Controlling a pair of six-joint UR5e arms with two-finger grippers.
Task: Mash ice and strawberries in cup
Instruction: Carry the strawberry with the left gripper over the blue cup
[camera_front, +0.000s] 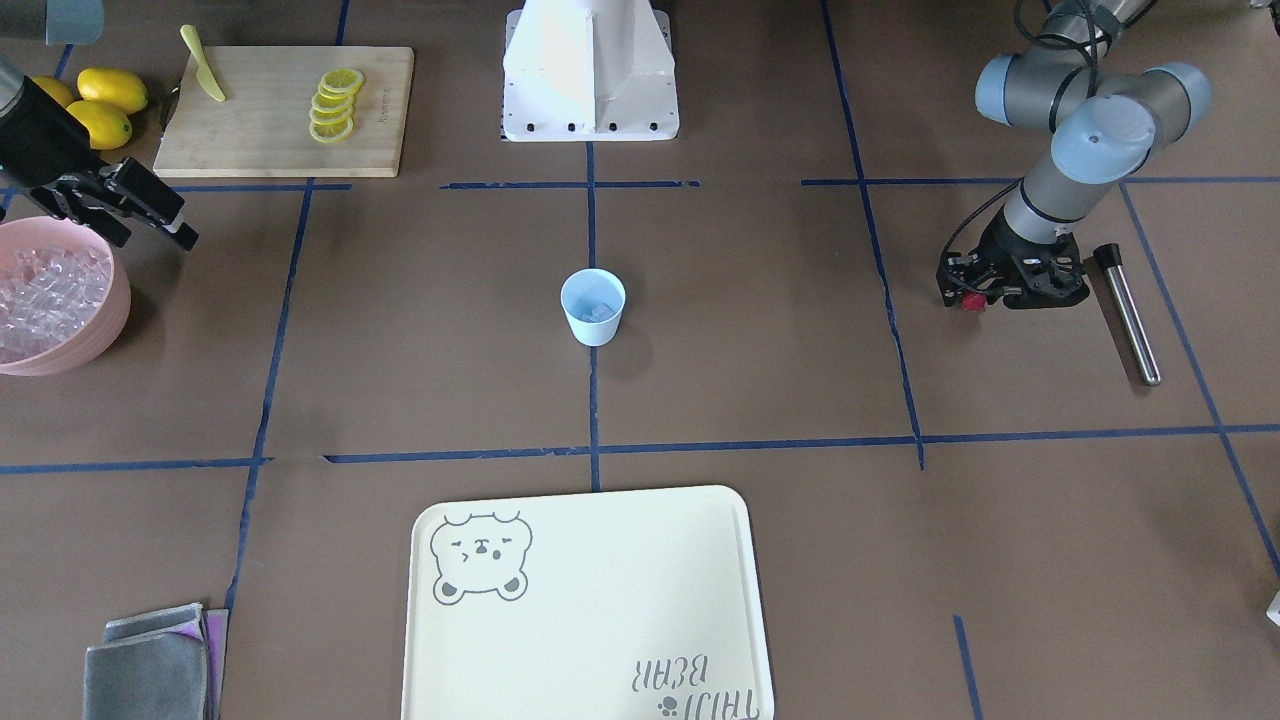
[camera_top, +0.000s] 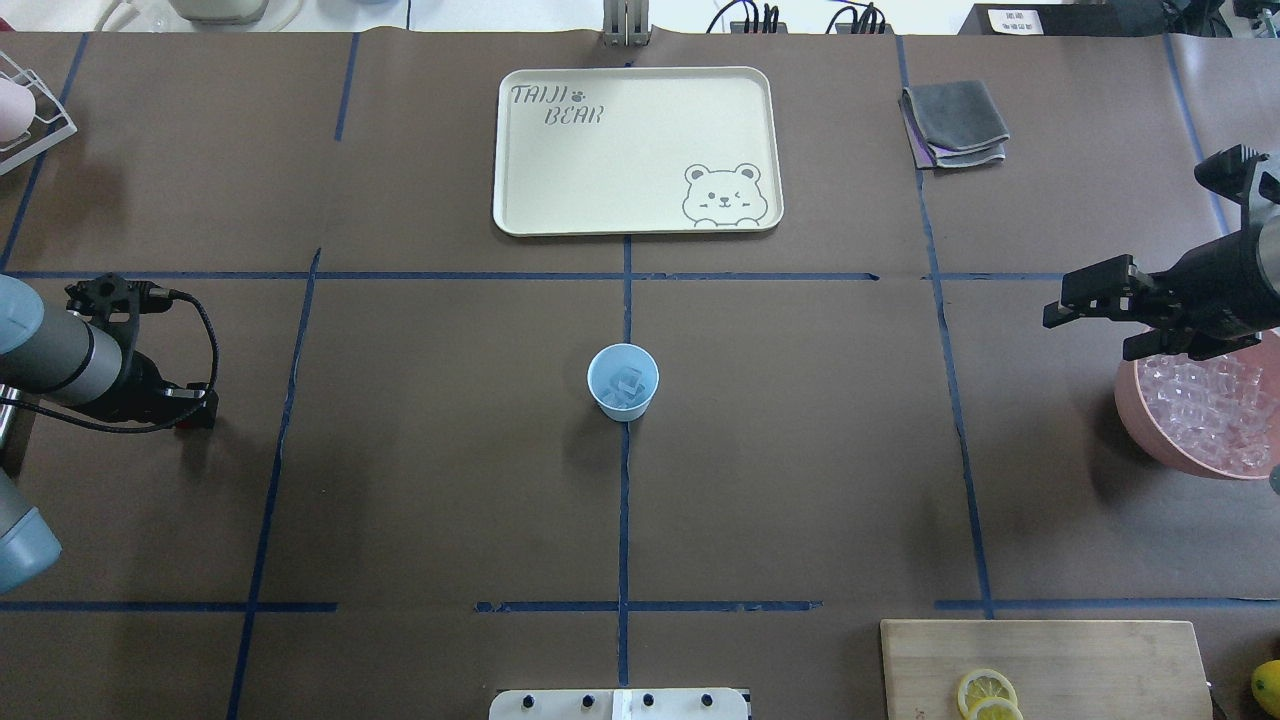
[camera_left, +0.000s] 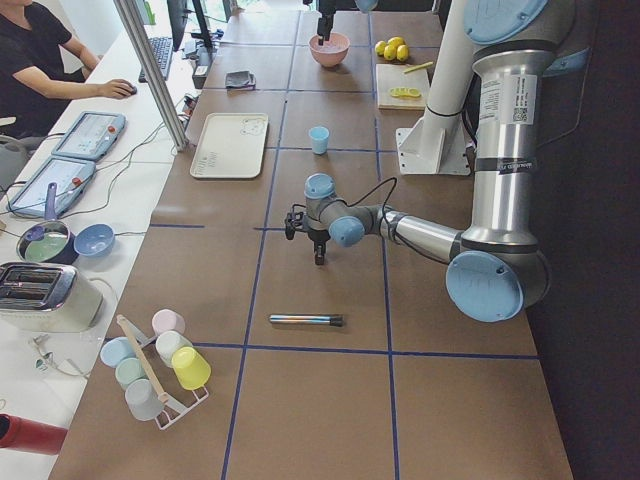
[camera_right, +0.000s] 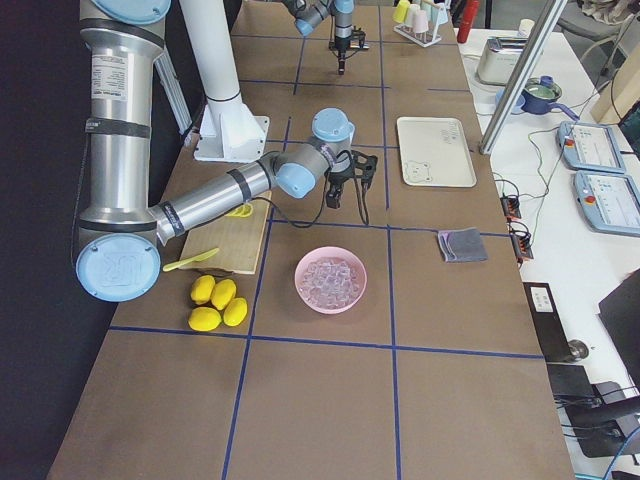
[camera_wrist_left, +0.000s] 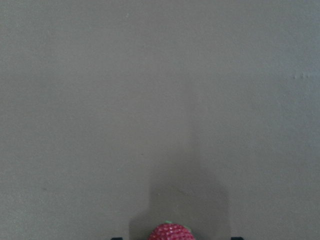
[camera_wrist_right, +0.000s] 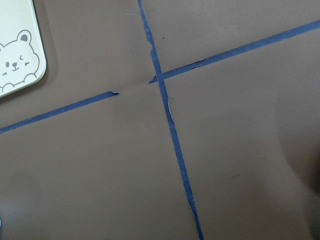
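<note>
Red fruit first: we see the left gripper (camera_front: 973, 296) closing around the strawberry (camera_wrist_left: 171, 233), low over the table, well apart from the cup (camera_front: 593, 306) holding ice (camera_front: 600, 311) at centre. The right gripper (camera_top: 1095, 330) hangs spread and empty by the pink bowl (camera_top: 1130, 420). A loose pinch could drop the fruit in transit, we judge; the wrist view cuts off the fingers.

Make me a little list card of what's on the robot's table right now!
cup: pale blue, upright, middle of table
in cup: ice cubes
left gripper: closing around strawberry, low over table
right gripper: open, near pink bowl
pink bowl: full of more ice
metal rod: lying near left gripper
</note>
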